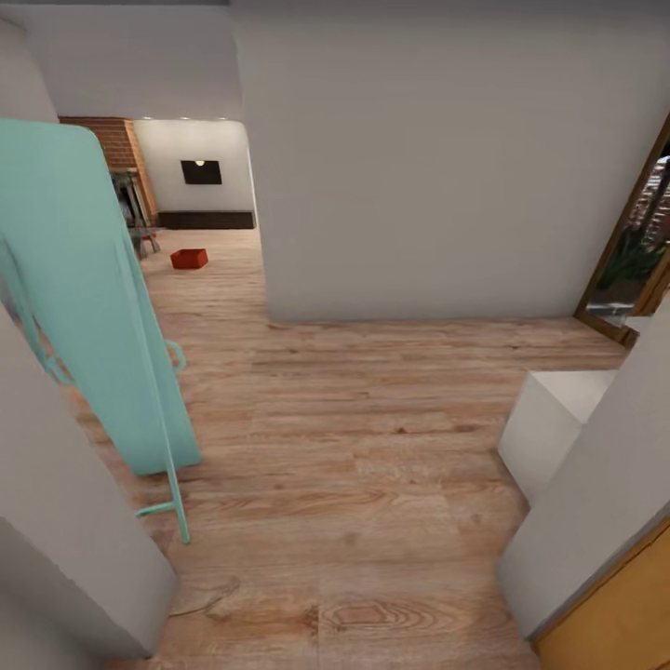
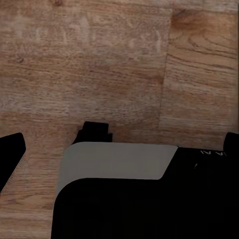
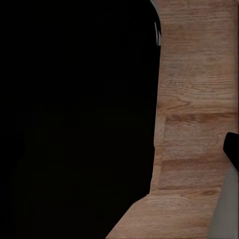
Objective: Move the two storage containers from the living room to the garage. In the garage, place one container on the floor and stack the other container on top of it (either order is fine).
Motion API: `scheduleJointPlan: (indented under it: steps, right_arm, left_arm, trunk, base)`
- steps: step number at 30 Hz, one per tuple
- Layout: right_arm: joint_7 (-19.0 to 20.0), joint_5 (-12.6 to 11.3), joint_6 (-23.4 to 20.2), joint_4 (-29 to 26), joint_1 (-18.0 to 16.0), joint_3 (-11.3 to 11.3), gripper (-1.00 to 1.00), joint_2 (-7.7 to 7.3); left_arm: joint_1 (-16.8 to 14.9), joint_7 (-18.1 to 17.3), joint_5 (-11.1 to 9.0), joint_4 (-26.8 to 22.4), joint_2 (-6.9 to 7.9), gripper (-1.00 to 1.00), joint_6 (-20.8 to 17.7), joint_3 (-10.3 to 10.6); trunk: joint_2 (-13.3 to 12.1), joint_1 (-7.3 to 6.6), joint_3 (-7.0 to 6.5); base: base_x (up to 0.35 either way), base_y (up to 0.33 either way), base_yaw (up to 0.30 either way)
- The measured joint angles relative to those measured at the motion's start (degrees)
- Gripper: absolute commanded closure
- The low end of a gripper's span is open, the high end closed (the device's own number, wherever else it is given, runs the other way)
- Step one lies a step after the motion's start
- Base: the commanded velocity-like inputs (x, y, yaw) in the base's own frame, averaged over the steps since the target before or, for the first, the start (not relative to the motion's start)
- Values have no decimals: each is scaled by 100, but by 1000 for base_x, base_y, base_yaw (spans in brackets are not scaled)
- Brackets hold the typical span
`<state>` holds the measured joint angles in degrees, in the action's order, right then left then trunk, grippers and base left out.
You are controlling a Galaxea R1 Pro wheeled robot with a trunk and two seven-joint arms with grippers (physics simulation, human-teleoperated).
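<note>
head view: one storage container [image 1: 189, 259] far off on wood floor [image 1: 354, 447]; claw states cannot be told

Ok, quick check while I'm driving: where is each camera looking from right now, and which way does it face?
Head: up on the robot, facing forward and down a hallway of wood plank floor toward a storage container in the far room.
Left wrist: near the left gripper, facing down at the planks; dark robot parts in front.
Right wrist: facing floor; a black mass covers most.
All three share the floor.

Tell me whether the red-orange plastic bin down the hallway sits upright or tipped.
Upright: the red-orange plastic bin rests flat on the wood floor.
</note>
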<state>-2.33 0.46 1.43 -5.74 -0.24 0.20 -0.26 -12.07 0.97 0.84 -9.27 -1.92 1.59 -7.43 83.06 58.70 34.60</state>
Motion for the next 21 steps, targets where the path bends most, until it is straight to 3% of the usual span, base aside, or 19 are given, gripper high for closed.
scheduleJointPlan:
  steps: [21]
  right_arm:
    - [0,2,0,0,0,4,-100,-6]
  left_arm:
    - [4,0,3,0,-14,-100,0,0]
  trunk:
    - [0,0,0]
  base:
    - [309,0,0]
